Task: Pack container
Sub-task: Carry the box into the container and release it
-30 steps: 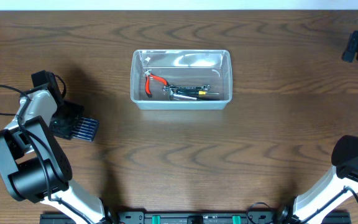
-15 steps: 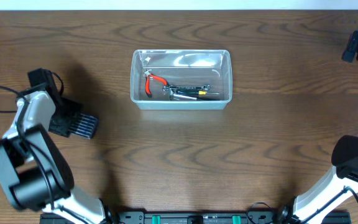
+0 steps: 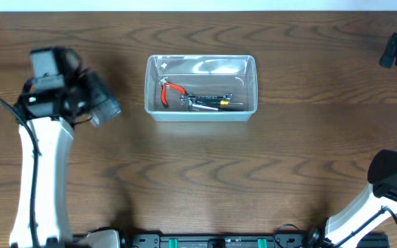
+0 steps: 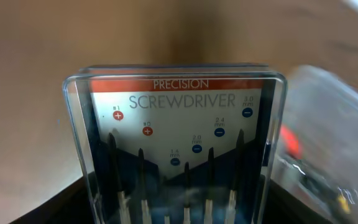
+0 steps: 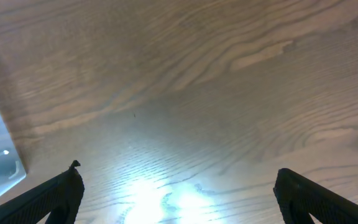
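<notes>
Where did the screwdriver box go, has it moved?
Yes. Seen from overhead, the precision screwdriver case has moved away from the robot's base and sideways toward the clear container, ending much nearer its left wall.

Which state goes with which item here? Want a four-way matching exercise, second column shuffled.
Items
1. clear plastic rectangular container
2. red-handled pliers
3. clear-lidded precision screwdriver case
4. right gripper

States
A. held in the left gripper
B. open, above the wooden table
C. standing on the table, middle rear
D. lying inside the container, at its left end

Pairs: 1-C, 2-D, 3-A, 4-B
</notes>
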You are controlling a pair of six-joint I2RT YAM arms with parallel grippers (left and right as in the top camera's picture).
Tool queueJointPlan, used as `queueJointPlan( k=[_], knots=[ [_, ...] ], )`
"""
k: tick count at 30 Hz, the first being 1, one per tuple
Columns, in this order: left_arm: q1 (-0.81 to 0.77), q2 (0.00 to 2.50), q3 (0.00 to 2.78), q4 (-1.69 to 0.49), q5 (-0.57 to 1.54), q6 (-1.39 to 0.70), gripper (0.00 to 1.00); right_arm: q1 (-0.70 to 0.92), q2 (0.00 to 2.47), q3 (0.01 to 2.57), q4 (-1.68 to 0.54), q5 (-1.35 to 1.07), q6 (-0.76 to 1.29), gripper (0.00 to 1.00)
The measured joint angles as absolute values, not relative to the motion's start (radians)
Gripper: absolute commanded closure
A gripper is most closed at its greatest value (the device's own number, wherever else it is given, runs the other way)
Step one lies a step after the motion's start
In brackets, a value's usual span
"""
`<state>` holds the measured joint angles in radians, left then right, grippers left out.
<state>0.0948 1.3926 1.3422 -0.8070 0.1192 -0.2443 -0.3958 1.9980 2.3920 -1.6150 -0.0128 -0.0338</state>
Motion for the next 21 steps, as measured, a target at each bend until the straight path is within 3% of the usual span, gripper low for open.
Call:
queueJointPlan(
  k=[4,11,21],
  knots=[
    [-0.089,1.376,1.475,-0.793,0.086,-0.036,0.94,-0.396,1.998,2.392,-1.615,-0.027,-0.034,0.01],
    [-0.369,1.425,1.509,-0.581,0.053,0.377,0.94,-0.396,1.998,2.392,-1.615,-0.033,-0.034,0.01],
    [-0.509,1.703,1.51,-0.417,0.048,0.634,0.94,-0.396,1.998,2.392,-1.615,-0.035,-0.037,0.01]
  ],
)
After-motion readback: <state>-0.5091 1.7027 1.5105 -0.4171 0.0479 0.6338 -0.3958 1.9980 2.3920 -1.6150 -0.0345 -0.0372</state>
